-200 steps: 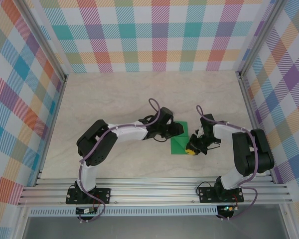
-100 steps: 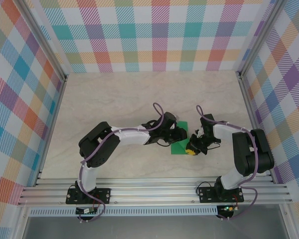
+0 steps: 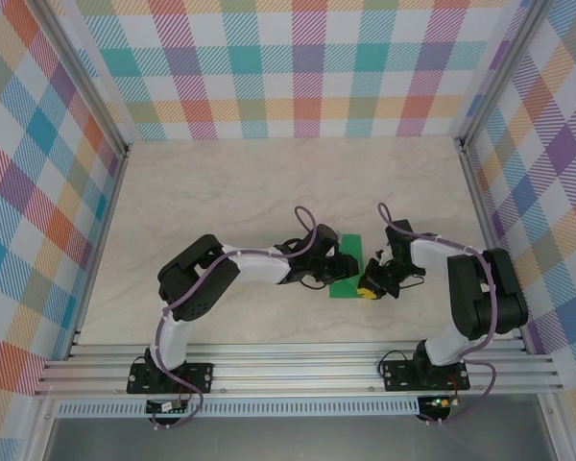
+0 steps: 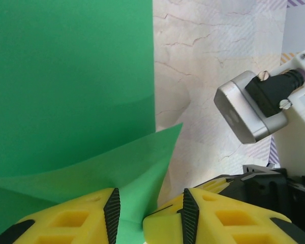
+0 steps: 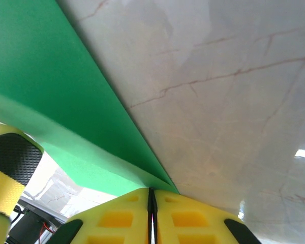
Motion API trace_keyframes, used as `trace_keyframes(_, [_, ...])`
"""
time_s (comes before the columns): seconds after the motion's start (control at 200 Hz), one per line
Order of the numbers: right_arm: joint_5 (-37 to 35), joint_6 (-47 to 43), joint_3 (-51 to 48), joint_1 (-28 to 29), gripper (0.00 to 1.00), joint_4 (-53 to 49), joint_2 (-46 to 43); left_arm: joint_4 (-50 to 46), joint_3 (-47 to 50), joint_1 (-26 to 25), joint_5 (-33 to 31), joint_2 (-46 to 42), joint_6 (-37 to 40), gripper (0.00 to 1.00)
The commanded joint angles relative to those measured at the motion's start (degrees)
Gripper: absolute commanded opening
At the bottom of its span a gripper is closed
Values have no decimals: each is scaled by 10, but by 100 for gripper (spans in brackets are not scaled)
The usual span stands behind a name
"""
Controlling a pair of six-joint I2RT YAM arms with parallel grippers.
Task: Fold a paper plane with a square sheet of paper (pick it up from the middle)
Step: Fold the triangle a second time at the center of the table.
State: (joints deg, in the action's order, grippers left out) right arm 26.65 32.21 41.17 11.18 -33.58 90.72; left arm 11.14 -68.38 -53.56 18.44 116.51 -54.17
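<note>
We see the square sheet of paper (image 3: 346,286), partly folded, on the desk (image 3: 269,182) toward its near edge, right of centre. The right gripper (image 5: 151,190) has its jaws closed on a corner; the left gripper (image 4: 150,199) has its jaws narrowly apart around a raised flap.

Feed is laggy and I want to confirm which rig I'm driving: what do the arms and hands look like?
The left arm and right arm have white links, bulky black joints and looping purple cables. The left hand and right hand have yellow fingers with recessed pockets; the left's inner pads are ribbed black.
</note>
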Motion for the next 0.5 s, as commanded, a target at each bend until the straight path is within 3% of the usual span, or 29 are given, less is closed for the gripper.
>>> trace_keyframes(0.0, [-35,1,3,-3,11,-9,12,22,-1,-9,9,-27,17,40])
trace_keyframes(0.28, [-45,-3,6,-3,13,-18,2,-18,-26,-8,-7,18,15,35])
trace_keyframes(0.495, [-36,-14,5,-3,17,-20,-57,-64,-23,-9,-37,26,9,31])
